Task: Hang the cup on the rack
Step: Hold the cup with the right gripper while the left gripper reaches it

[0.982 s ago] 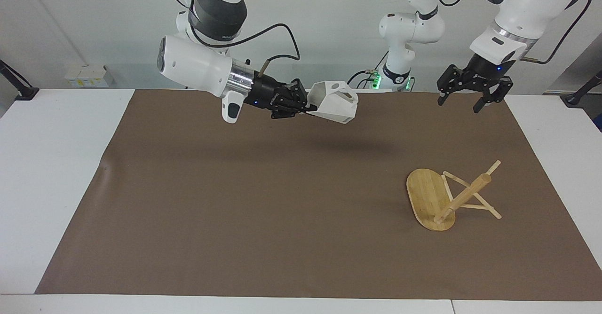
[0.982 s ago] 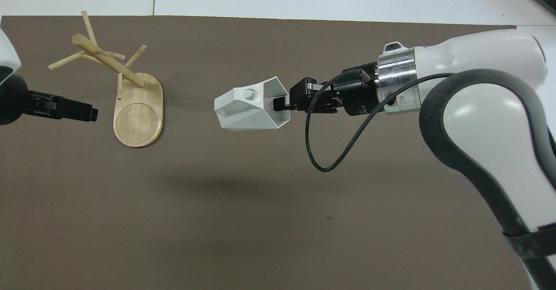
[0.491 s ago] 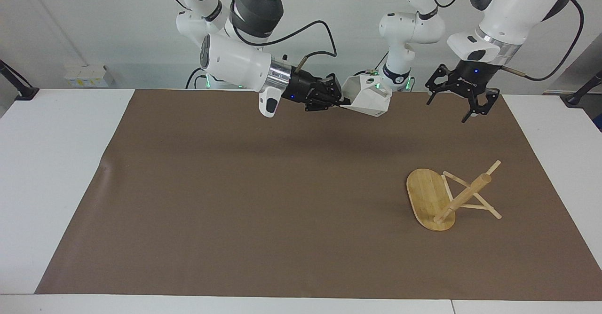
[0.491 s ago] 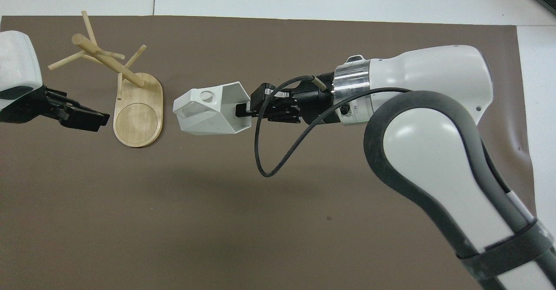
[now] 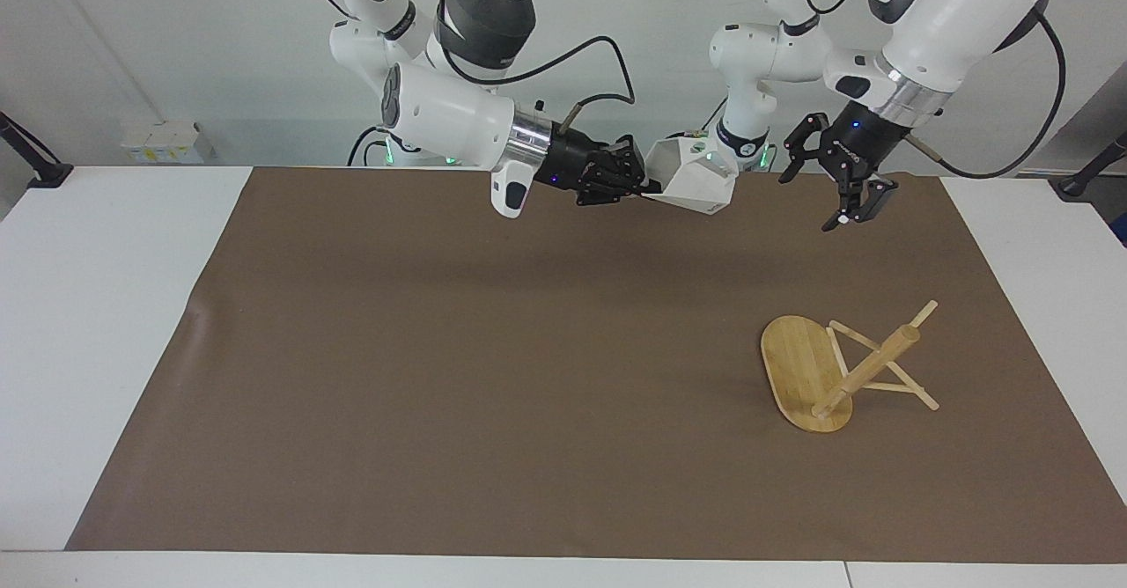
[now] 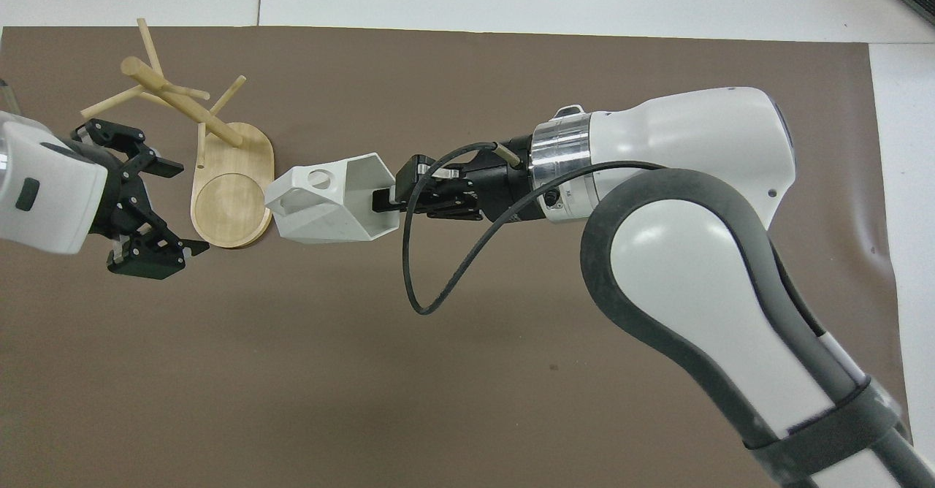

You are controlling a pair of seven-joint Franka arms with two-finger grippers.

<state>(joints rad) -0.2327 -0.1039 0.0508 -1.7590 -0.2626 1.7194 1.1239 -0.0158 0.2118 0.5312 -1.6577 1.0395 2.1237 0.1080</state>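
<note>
The white faceted cup (image 5: 691, 179) (image 6: 329, 199) hangs in the air on its side, held at its rim by my right gripper (image 5: 647, 190) (image 6: 387, 199), which is shut on it. The cup's handle with its round hole faces up. The bamboo rack (image 5: 867, 368) (image 6: 182, 104) stands upright on the brown mat at the left arm's end of the table, its oval base (image 5: 797, 368) (image 6: 230, 196) flat on the mat and its pegs in the air. My left gripper (image 5: 814, 196) (image 6: 179, 210) is open in the air beside the cup, empty.
A brown mat (image 5: 440, 350) covers most of the white table (image 5: 106, 306). A cable loops from the right wrist (image 6: 424, 283).
My right gripper has carried the cup toward the left arm's end. My left gripper has turned and moved toward the cup, its fingers spread.
</note>
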